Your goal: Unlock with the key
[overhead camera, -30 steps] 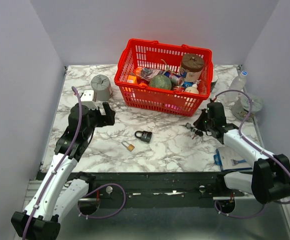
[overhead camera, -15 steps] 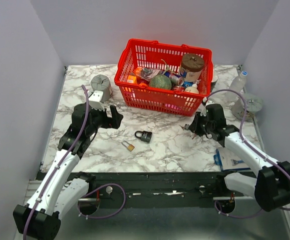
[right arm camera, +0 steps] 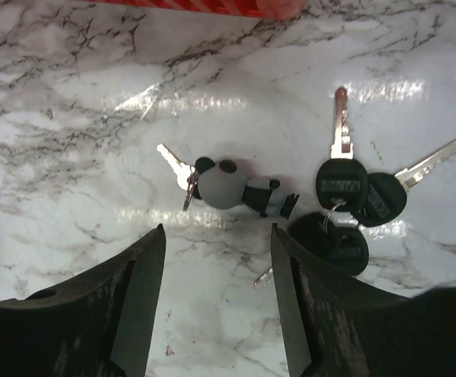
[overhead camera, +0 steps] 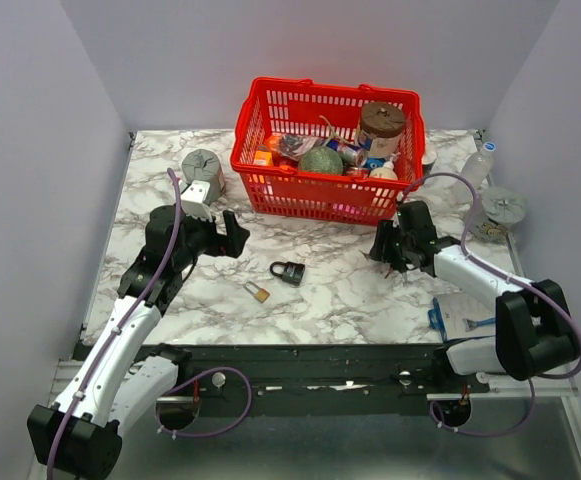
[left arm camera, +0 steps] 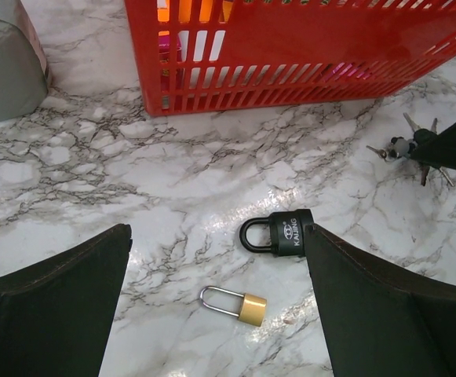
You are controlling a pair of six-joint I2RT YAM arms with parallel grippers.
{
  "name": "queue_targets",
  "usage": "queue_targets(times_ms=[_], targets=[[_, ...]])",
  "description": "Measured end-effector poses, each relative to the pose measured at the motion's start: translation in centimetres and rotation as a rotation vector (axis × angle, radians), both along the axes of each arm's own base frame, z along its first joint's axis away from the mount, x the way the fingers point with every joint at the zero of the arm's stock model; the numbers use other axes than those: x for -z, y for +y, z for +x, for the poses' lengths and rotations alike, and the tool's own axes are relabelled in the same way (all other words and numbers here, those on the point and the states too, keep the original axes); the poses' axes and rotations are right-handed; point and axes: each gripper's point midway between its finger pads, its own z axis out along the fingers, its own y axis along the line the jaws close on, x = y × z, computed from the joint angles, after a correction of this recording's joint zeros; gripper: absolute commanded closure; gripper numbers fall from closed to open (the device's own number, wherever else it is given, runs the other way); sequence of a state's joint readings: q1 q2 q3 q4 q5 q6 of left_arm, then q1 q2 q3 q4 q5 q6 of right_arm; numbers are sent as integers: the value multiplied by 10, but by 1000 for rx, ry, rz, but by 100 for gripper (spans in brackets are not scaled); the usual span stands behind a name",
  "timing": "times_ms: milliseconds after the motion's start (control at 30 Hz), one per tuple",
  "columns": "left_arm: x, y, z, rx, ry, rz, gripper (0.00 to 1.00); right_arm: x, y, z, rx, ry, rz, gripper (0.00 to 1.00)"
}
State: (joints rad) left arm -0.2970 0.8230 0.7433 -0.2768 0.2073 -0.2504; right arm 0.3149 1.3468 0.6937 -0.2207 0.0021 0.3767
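Note:
The key bunch (right arm camera: pixel 345 192), dark heads with thin silvery blades, lies flat on the marble beside a small grey panda charm (right arm camera: pixel 224 184); it also shows at the right edge of the left wrist view as the key bunch (left arm camera: pixel 412 148). My right gripper (right arm camera: pixel 217 236) stands open just short of the charm, with nothing between its fingers. The black padlock (overhead camera: pixel 288 272) lies mid-table, and a small brass padlock (overhead camera: pixel 257 292) lies just in front of it. My left gripper (left arm camera: pixel 216 236) hovers wide open over both padlocks, touching neither.
A red basket (overhead camera: pixel 315 200) full of odds and ends stands right behind the keys and padlocks. A grey cylinder (overhead camera: pixel 202 170) sits at the back left. A clear bottle (overhead camera: pixel 478 160) and a blue-white packet (overhead camera: pixel 460 315) are on the right.
My right gripper's jaws have opened from shut, and it has shifted left toward the basket. The left arm swung right toward the padlocks, then held still.

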Motion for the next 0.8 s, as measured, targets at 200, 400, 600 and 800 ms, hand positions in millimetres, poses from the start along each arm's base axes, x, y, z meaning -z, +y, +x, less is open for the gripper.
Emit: queue_targets(times_ms=[200,400,600,800], targets=[[-1,-3,-1,17,-1,-7,1,0,6,24,8,-3,-8,35],[-2,-4,-1,22,-3,-10,1,-2,13,47,12,-2,-5,33],[-2,-5,-2,29,-2,-13,1,0,12,45,1,11,-19,32],[-4,-6,-4,37,-8,-17,1,7,14,40,-33,41,-22,32]])
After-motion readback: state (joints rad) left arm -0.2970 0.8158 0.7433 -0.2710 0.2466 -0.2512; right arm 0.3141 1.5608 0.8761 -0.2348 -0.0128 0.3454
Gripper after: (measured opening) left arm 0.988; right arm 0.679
